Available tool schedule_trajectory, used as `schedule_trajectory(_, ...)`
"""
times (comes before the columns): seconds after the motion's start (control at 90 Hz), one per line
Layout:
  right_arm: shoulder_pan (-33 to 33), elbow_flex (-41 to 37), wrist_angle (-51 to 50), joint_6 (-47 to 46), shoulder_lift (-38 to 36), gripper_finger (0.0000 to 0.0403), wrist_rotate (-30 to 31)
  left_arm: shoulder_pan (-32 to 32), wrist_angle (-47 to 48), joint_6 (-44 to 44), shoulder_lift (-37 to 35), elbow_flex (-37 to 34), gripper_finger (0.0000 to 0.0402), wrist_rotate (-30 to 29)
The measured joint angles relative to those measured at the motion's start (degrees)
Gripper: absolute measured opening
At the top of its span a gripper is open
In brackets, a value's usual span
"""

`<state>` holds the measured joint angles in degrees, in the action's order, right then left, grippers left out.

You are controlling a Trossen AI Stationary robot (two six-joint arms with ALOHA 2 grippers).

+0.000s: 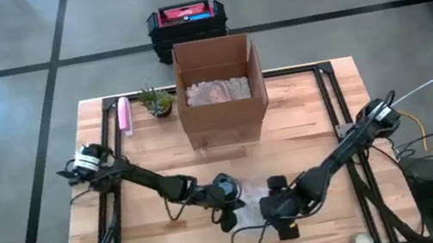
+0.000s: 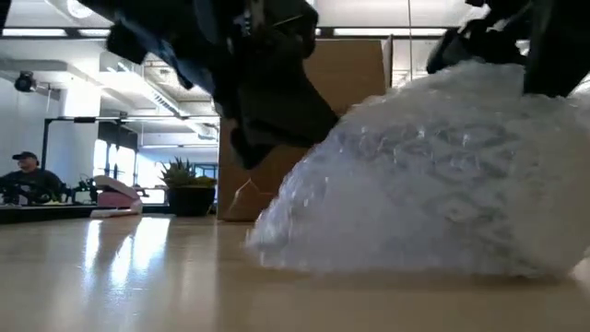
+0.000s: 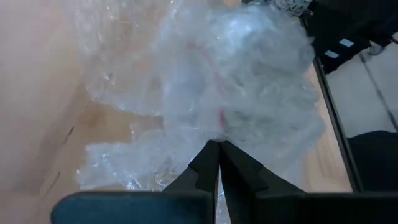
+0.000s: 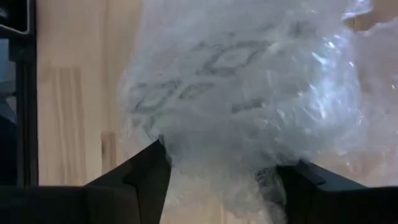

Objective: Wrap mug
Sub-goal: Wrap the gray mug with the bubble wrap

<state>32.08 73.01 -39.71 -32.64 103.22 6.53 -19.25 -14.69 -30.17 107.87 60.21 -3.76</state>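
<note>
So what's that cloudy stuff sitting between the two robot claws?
A bubble wrap bundle, seemingly around the mug, lies between the left gripper and right gripper, clearest in the wrist views.

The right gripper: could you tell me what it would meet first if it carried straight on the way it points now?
The bubble-wrapped bundle. The right gripper stands open with the wrap between its fingers, apparently already touching them, though depth is hard to judge.
</note>
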Motion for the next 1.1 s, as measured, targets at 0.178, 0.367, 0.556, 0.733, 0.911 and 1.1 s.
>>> schedule_trajectory(0.178, 0.69, -2.68, 2.73, 3.44, -0.04, 0.0196, 2.89, 0.23, 1.44, 2.63, 0.46, 4.43, 0.0000, 6.10)
schedule_trajectory(0.367, 0.63, -4.83, 11.44, 8.22, 0.35, 0.0195, 7.96, 0.20, 9.19, 2.72, 0.14, 11.44, 0.0000, 6.72)
schedule_trajectory(0.556, 0.45, -6.52, 17.95, 13.21, 0.61, 0.0194, 10.96, -0.35, 17.71, 2.75, 0.14, 15.02, 0.0000, 6.64)
schedule_trajectory(0.733, 0.43, -6.85, 17.72, 13.39, 0.61, 0.0194, 10.84, -1.47, 18.69, -0.17, 0.14, 14.05, 0.0000, 6.43)
schedule_trajectory(0.911, 0.45, -6.70, 17.41, 13.93, 0.61, 0.0194, 11.49, -3.14, 20.94, 0.77, -0.43, 14.18, 0.0000, 5.43)
schedule_trajectory(1.1, 0.69, -3.14, 9.71, 10.24, -1.14, 0.0194, 8.10, -3.21, 35.93, 1.53, -5.35, 17.18, 0.0000, -3.76)
